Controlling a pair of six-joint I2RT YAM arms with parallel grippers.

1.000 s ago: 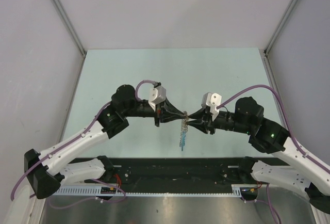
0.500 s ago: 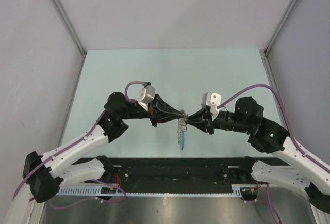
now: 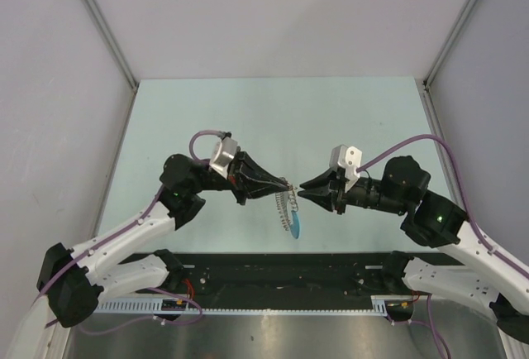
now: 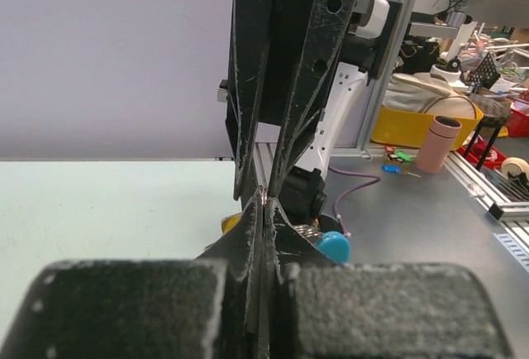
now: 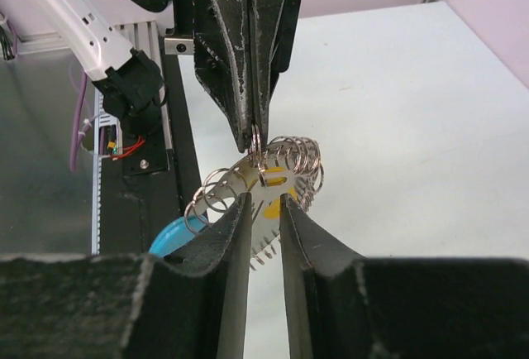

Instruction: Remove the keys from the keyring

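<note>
Both arms are up over the pale green table [image 3: 207,111], noses pointed at each other in mid-air. The left gripper [image 3: 283,185] is clenched tight, its 2 fingers pressed flat together, and the keys [image 3: 288,206] dangle from its tip, clear of the table. From the right wrist camera, a thin wire loop is pinched right at that tip. I cannot tell whether that little loop is part of the main ring. Below it a stack of small rings fans out with the toothed silvery pieces. A wider loop, the keyring [image 5: 201,196], sticks out on the bunch's left side. The blue piece [image 3: 295,227] hangs lowest in the overhead shot, at the bottom end of the bunch.

Now the right gripper [image 3: 304,187]: it is released, jaws parted with a clear gap. From above, its tips sit just beside the left gripper's tip and do not touch it. On its own camera, a toothed piece with a yellow patch shows in the gap between the 2 fingers [image 5: 235,235], and neither of them closes on it.
</note>
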